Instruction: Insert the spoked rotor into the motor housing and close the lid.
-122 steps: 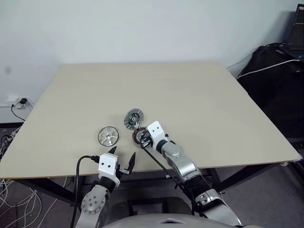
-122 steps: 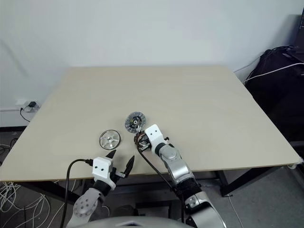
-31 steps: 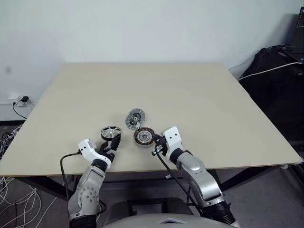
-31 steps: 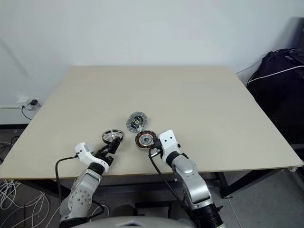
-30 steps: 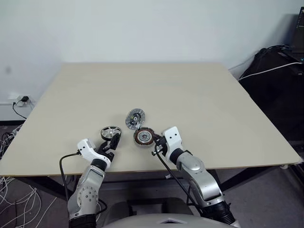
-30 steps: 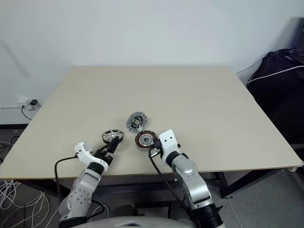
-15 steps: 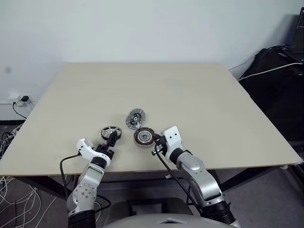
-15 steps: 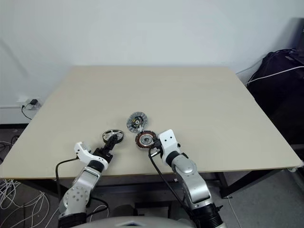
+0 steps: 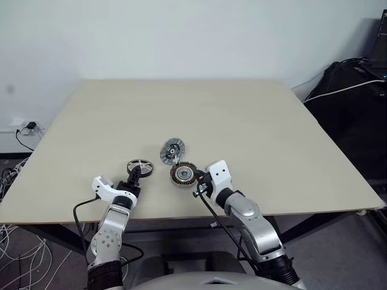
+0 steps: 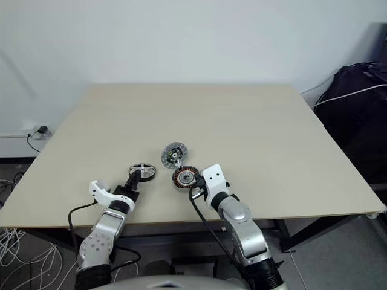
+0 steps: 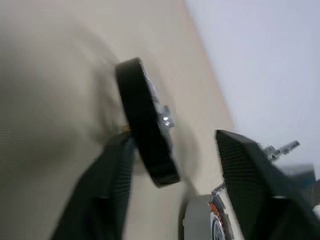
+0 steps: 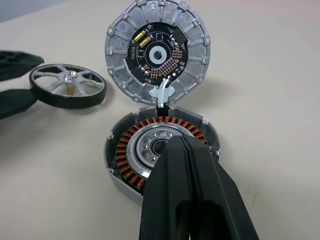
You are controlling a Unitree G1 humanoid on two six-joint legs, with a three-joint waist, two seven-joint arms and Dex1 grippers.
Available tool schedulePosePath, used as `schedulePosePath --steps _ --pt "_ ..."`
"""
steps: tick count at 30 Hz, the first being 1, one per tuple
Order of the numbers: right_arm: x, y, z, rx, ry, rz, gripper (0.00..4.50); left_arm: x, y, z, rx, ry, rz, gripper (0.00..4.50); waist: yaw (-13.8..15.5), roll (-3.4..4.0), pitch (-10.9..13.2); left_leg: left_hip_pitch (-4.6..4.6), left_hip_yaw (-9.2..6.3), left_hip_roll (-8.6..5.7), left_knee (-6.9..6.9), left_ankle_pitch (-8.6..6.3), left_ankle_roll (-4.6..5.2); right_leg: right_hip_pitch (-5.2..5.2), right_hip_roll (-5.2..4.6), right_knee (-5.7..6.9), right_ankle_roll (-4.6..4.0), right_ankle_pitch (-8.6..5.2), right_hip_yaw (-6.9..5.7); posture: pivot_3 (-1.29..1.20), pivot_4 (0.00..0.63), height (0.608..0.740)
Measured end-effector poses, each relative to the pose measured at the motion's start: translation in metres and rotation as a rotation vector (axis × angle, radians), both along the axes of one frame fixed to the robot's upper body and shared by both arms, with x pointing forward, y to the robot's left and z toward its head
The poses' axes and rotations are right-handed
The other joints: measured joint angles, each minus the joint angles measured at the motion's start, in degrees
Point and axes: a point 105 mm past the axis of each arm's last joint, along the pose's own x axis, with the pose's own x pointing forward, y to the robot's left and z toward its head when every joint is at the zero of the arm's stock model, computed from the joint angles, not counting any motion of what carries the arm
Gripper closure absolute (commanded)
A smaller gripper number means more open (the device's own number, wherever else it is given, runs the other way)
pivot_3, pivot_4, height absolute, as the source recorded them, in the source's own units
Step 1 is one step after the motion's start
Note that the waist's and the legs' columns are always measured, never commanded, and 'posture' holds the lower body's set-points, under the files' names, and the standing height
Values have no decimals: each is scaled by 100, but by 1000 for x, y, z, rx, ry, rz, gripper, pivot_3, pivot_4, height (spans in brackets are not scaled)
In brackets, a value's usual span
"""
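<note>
The spoked rotor (image 9: 139, 166) lies near the table's front edge, seen edge-on in the left wrist view as a dark-rimmed disc (image 11: 147, 125). My left gripper (image 9: 133, 176) reaches it from the front with its fingers (image 11: 112, 190) open, one either side of the rim. One finger is against the rim and the other stands apart. The motor housing (image 12: 160, 150), with copper windings, sits to the rotor's right. The lid (image 12: 157, 50) leans up at its far side, joined by white wires. My right gripper (image 12: 175, 142) is shut, its tips over the housing's right edge.
The beige table (image 9: 242, 121) stretches bare behind the parts. Black bags and a white cable (image 9: 347, 84) stand off its right side. A wall socket and loose cables (image 9: 24, 130) are on the left, below the table's edge.
My left gripper has moved forward to the rotor and rolled, and its fingers have narrowed around the rim. The right arm has risen and shifted; the housing and the lid have not moved.
</note>
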Motion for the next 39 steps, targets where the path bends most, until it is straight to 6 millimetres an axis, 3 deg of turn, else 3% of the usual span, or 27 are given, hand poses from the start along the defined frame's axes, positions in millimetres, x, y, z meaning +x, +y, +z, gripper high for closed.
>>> schedulePosePath --steps 4,17,21,25,31,39 --pt "0 0 0 -1 -1 -2 4500 0 -1 -2 -14 4 3 4115 0 -2 0 0 0 0 0 1 -2 1 0 0 0 0 0 0 0 740" --pt "1 -2 0 -6 -4 -9 4500 0 2 0 -17 -10 17 4134 -7 -4 -1 1 0 0 0 3 -6 1 0 1 0 0 0 0 0 740" --pt "1 -5 -1 -11 0 -18 4500 -18 6 2 -27 -63 6 4134 -15 -9 3 -6 1 2 0 9 -18 -6 0 -2 -1 -2 0 0 0 740" --pt "1 -7 -2 -13 4 -26 4500 -38 6 20 19 -187 -26 4134 -3 -13 6 -7 2 3 0 -2 -1 -6 -3 -4 -3 -3 0 0 0 740" --pt "0 -8 -3 -14 6 -23 4500 -52 -16 37 -52 -315 -123 4134 -1 -13 10 -3 0 6 0 -3 3 -7 -5 -1 -3 -3 -1 0 0 740" --pt "-1 -9 -4 -20 7 -9 4500 -33 -53 60 -148 -416 -291 4134 -4 -13 13 -4 -1 3 0 -2 4 -6 -1 0 -3 -3 -1 0 0 740"
